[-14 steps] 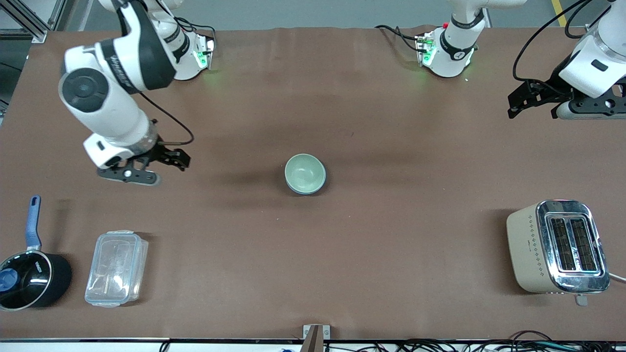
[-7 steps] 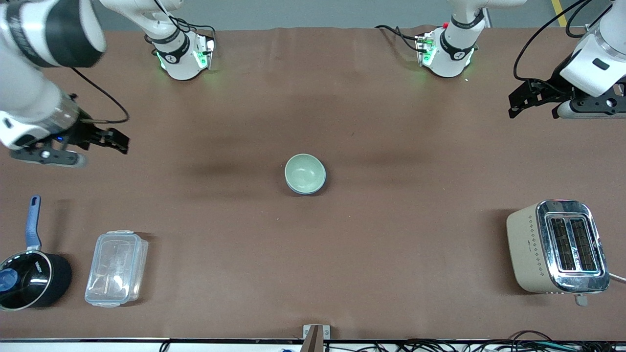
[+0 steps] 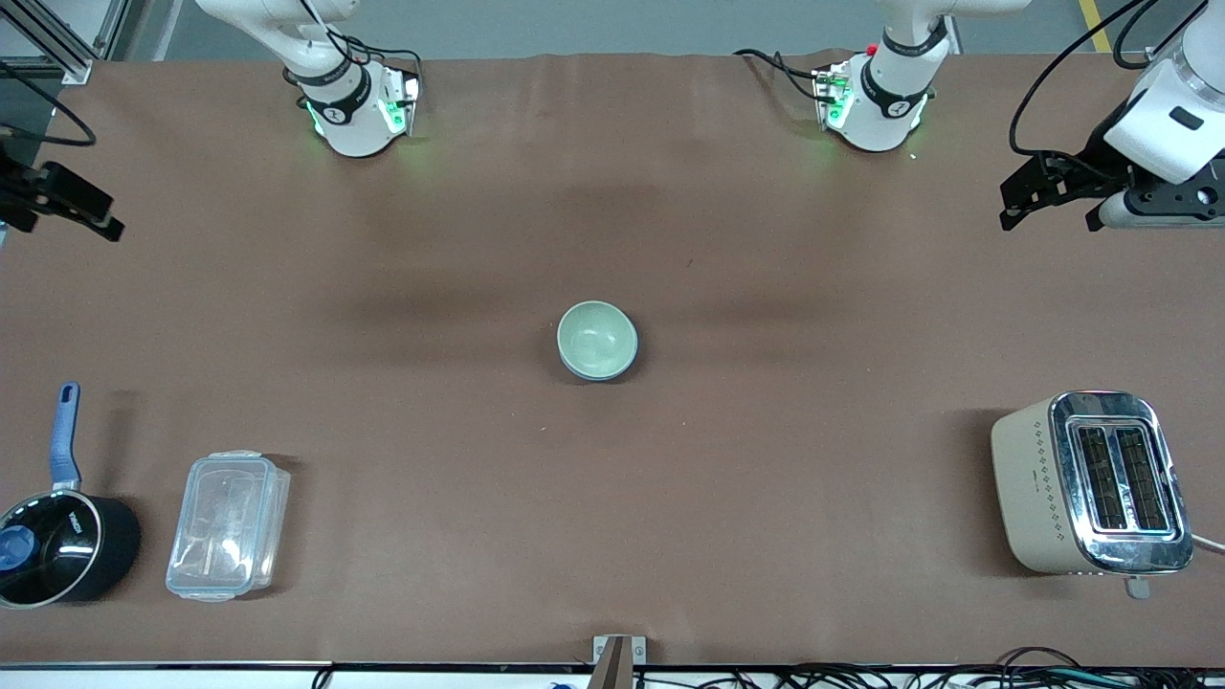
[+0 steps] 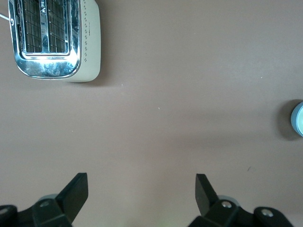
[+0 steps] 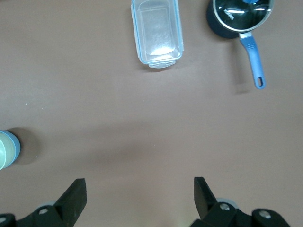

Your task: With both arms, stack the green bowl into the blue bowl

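Observation:
The green bowl (image 3: 596,337) sits nested inside the blue bowl (image 3: 599,374) at the middle of the table; only the blue bowl's rim and outer wall show. The stacked pair also shows at the edge of the left wrist view (image 4: 299,119) and the right wrist view (image 5: 6,149). My left gripper (image 3: 1045,218) is open and empty, up in the air over the left arm's end of the table (image 4: 142,189). My right gripper (image 3: 67,215) is open and empty, over the right arm's end of the table (image 5: 139,189). Both are far from the bowls.
A beige and chrome toaster (image 3: 1091,483) stands near the left arm's end, nearer the front camera. A clear plastic container (image 3: 227,524) and a black saucepan with a blue handle (image 3: 57,545) stand near the right arm's end.
My right arm has swung away from the bowls toward its end of the table, now mostly out of the front view. My left gripper has barely shifted. The bowls have not moved.

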Controlling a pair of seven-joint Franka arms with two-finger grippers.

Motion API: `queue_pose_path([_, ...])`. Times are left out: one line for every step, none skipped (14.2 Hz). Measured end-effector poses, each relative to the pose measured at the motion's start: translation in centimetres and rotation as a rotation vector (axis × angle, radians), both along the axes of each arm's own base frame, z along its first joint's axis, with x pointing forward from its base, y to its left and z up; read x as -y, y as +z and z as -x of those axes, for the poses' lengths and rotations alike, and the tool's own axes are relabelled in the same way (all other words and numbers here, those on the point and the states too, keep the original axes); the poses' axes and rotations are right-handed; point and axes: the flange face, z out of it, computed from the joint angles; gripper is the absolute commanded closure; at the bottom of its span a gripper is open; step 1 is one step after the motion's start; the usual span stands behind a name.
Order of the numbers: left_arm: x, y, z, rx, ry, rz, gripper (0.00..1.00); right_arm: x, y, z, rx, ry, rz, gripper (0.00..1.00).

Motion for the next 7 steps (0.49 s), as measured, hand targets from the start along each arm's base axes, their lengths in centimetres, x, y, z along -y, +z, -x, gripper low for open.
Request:
queue_pose_path([0.0, 0.0, 0.0, -0.001, 0.000, 0.000, 0.00, 0.8, 0.2, 0.1, -0.008, 0.000, -0.010, 0.00])
queue_pose_path([0.0, 0.0, 0.0, -0.002, 0.000, 0.000, 0.00, 1.5, 0.2, 0.2, -0.022, 0.009, -0.021, 0.00])
queue_pose_path([0.0, -0.1, 0.0, -0.003, 0.000, 0.000, 0.00, 1.9, -0.2, 0.3, -0.045, 0.021, -0.027, 0.00])
queue_pose_path([0.0, -0.1, 0.0, -0.004, 0.000, -0.001, 0.00, 2.0, -0.7, 0.4, -0.071, 0.028, -0.030, 0.00])
queue_pose_path([0.0, -0.1, 0.0, -0.005, 0.000, -0.001, 0.00, 1.9, -1.2, 0.3, -0.088, 0.032, -0.032, 0.00])
queue_pose_path([0.0, -0.1, 0.0, -0.006, 0.000, -0.001, 0.00, 1.9, -1.7, 0.0, -0.099, 0.033, -0.033, 0.00])
queue_pose_path([0.0, 0.0, 0.0, -0.006, 0.000, -0.001, 0.00, 1.9, -2.1, -0.1, -0.108, 0.033, -0.034, 0.00])
